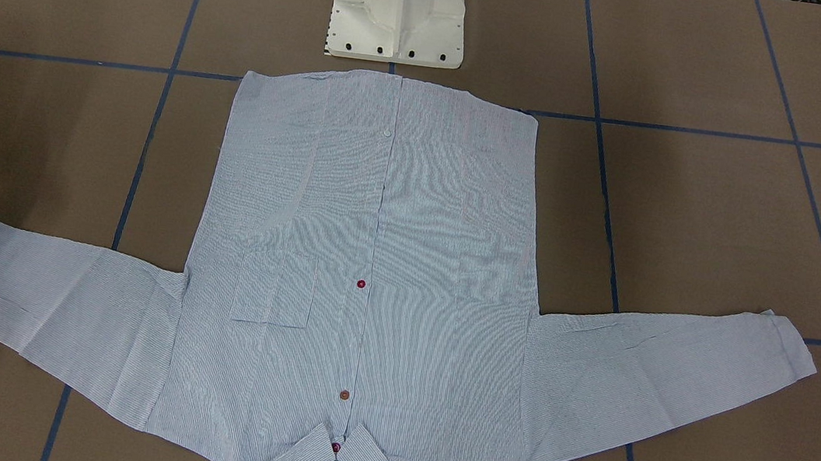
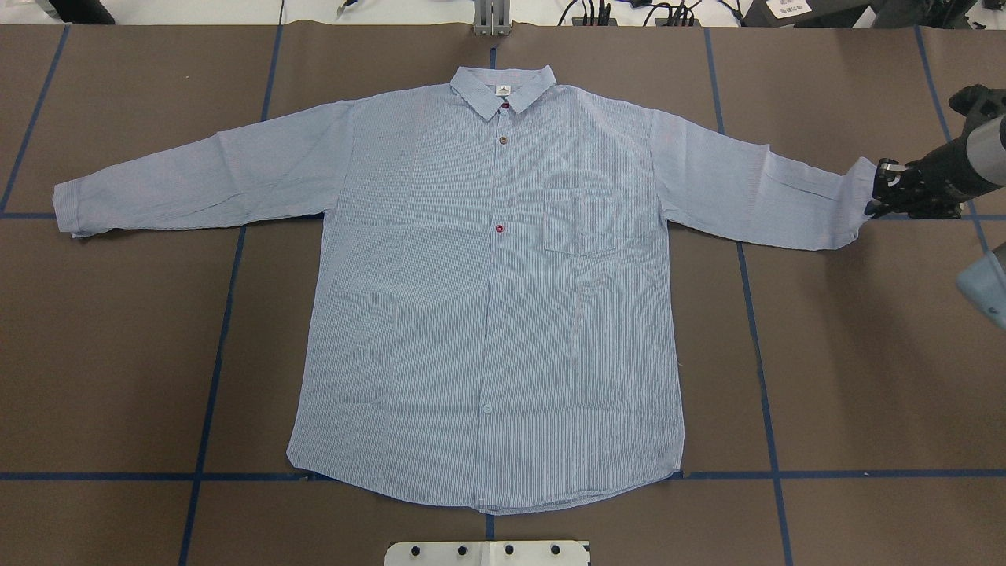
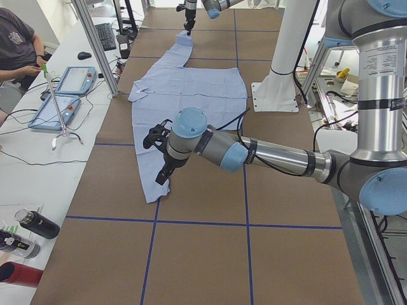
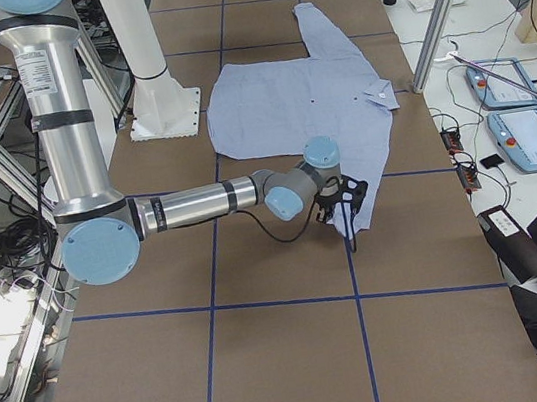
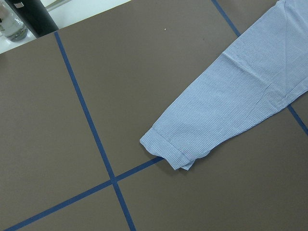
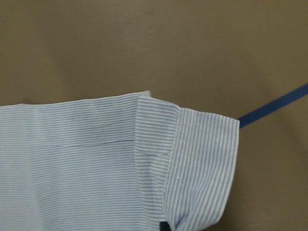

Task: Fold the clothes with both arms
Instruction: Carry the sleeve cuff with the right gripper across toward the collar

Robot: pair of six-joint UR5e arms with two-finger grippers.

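Your fold hasn't really started as far as I can see. The shirt (image 2: pixel 487 299) lies flat and face up in the middle of the table (image 2: pixel 825 354), with the hem near the robot and the collar (image 2: pixel 503 82) on the far side. Both sleeves are stretched out sideways. Nothing is folded in yet, so I'd say the sleeves, the sides and the final fold-over are all left to do.

Left to right:

- **Left cuff:** The left cuff (image 5: pixel 166 151) lies by a crossing of the blue tape lines (image 5: pixel 91 130), and one corner is a bit rumpled.
- **Left gripper:** Your left gripper (image 3: pixel 161 173) hangs over that cuff. Only one side camera catches it, so I can't tell if the fingers are parted or closed.
- **Shirt body:** The cloth is thin and soft, with fine light blue and white stripes. It's mostly smooth with faint square creases. Dark red buttons (image 2: pixel 500 228) run down the front, and a square chest pocket (image 2: pixel 580 222) sits just right of them.
- **Right cuff:** The right cuff (image 6: pixel 202 159) is a stiffer doubled band with a small pleat behind it.
- **Right gripper:** Your right gripper (image 2: pixel 884 192) is right up against the end of that cuff. It's pinching the cloth.

The tabletop is matte brown and looks like paper or board.
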